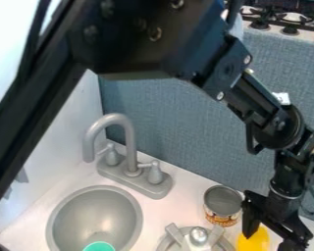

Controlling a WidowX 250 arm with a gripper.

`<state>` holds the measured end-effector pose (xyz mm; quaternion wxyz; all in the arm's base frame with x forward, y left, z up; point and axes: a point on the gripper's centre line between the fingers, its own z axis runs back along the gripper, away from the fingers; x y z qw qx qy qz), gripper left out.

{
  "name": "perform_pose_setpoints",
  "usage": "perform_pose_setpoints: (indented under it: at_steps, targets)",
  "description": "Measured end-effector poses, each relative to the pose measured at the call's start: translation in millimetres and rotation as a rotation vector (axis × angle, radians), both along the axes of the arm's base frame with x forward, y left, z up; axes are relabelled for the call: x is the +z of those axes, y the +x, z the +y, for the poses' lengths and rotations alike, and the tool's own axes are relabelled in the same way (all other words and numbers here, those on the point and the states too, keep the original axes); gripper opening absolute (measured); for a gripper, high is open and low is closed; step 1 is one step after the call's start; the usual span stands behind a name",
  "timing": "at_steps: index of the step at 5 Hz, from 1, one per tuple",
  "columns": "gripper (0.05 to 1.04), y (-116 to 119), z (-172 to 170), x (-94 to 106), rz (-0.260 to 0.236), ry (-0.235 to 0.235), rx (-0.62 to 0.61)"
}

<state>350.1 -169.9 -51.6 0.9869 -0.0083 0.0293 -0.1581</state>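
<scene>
Over on the left, a teal cup [99, 246] sits low in the sink [55, 223], whose bowl likely keeps it from rolling off, with the tap [125, 120] behind on the counter's far side. Rightward there's a silver knob [198, 236], then the can [222, 205], upright on its flat base. Beside it the yellow thing [253, 241] lies by the gripper [272, 241], whose fingers are spread wide, probably to leave room around it; whether they touch it, I can't tell.
</scene>
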Motion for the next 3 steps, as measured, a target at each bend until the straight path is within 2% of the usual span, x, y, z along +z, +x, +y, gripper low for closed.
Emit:
perform_pose_setpoints:
  at_steps: [1,2,3]
  targets:
    - [1.003,-24.2,-16.5,24.3,-0.001,0.063,-0.012]
    - [1.003,-56.4,-22.1,42.9,-0.004,0.122,0.036]
    - [1.003,-79.8,-24.2,61.7,-0.021,0.146,0.096]
